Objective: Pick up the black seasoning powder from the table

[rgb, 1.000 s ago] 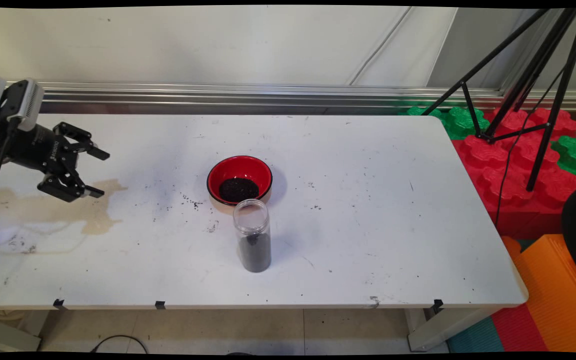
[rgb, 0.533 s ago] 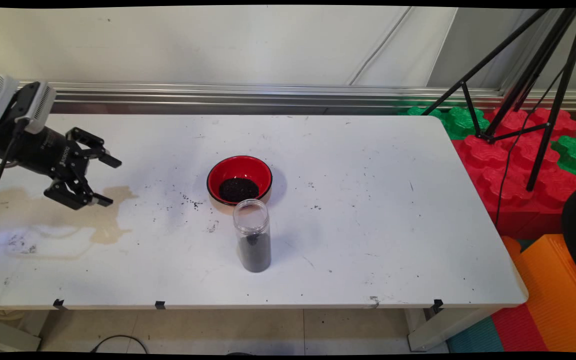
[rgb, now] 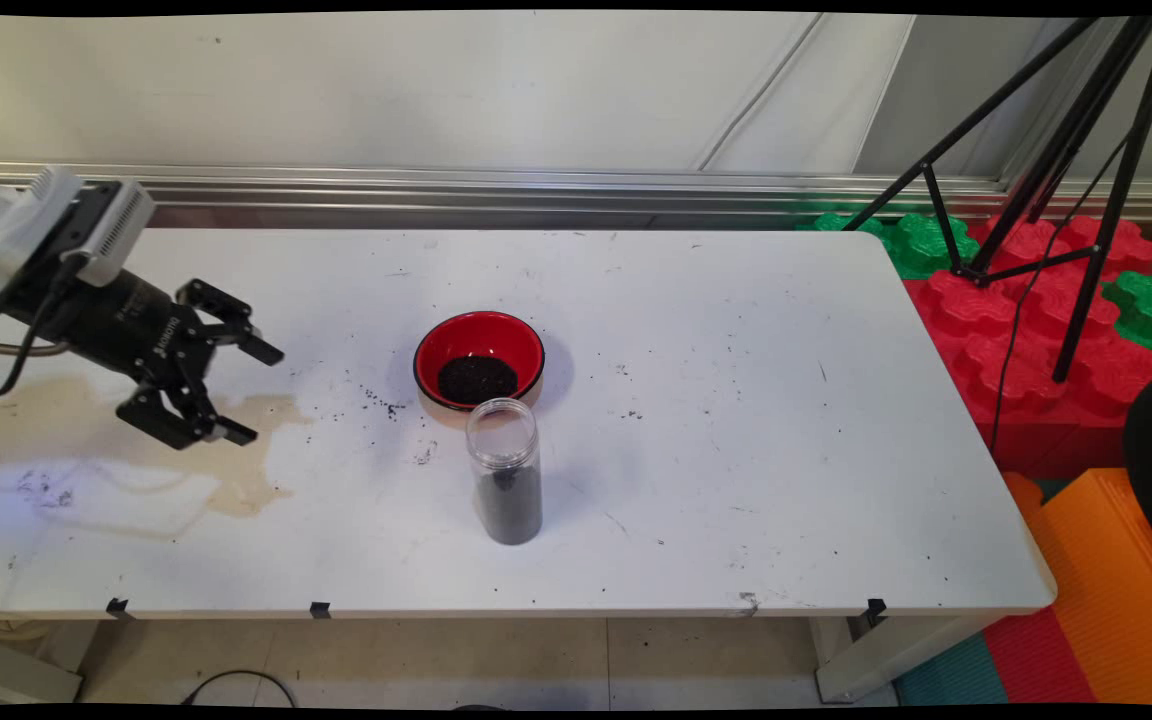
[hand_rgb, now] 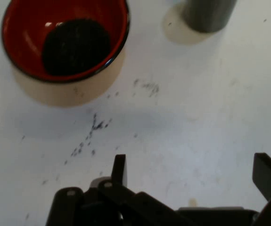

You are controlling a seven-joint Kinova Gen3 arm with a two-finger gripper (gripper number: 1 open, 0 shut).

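My black gripper (rgb: pixel 254 392) hangs open over the table's left part, pointing right, with nothing between its fingers. In the hand view the gripper (hand_rgb: pixel 192 172) also shows its fingers spread wide. A red bowl (rgb: pixel 479 358) with a black rim holds a heap of dark grains at the table's middle. Just in front of it stands a clear, lidless jar (rgb: pixel 504 471), its lower half filled with dark grains. Both lie well to the right of the gripper. The hand view has the red bowl (hand_rgb: pixel 64 40) at upper left and the jar's base (hand_rgb: pixel 207 14) at the top.
The arm's brownish shadow falls on the white table (rgb: pixel 736 450) under and left of the gripper. Loose dark grains (rgb: pixel 381 402) lie scattered left of the bowl. A black tripod (rgb: pixel 1056 170) and red and green foam blocks (rgb: pixel 1026 330) stand beyond the table's right end.
The gripper has moved right and slightly down toward the bowl and jar, still open. Bowl and jar have stayed put.
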